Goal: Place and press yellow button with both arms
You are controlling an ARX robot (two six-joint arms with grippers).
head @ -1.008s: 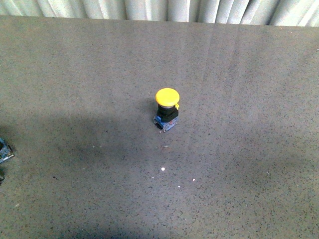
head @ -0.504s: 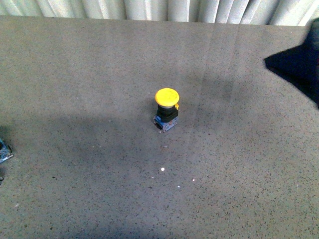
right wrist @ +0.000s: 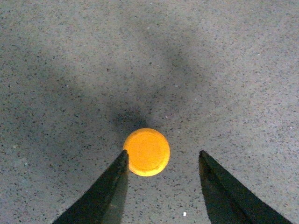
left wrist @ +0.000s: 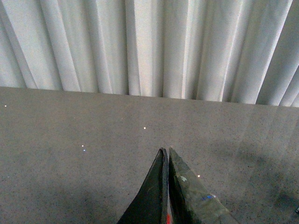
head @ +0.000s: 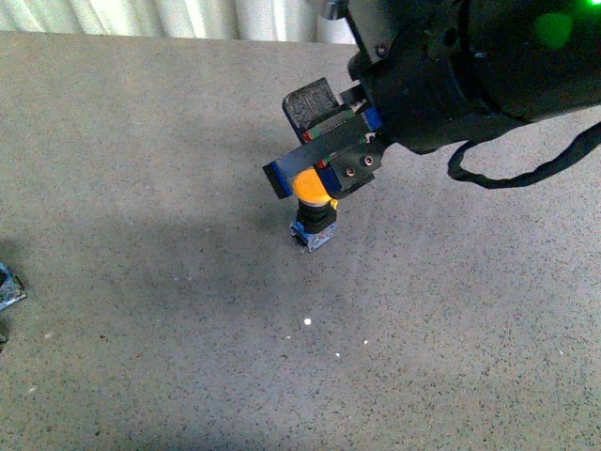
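The yellow button (head: 315,191) stands upright on its blue-and-grey base in the middle of the grey table (head: 141,357). My right arm (head: 470,66), black with a green light, reaches in from the upper right. Its gripper (head: 291,139) hovers open just above the button, and the dark blue finger (head: 300,167) crosses the top of the cap. In the right wrist view the round cap (right wrist: 146,152) lies between the open fingertips, close to one finger (right wrist: 112,186) and apart from the other. My left gripper (left wrist: 165,150) is shut on nothing above bare table, away from the button.
A white pleated curtain (left wrist: 149,46) hangs along the table's far edge. A small blue-grey metal part (head: 7,287) shows at the left edge of the front view. A black cable loop (head: 507,174) hangs under the right arm.
The right arm has swung in from the upper right edge and now hangs over the button. The button has not moved.
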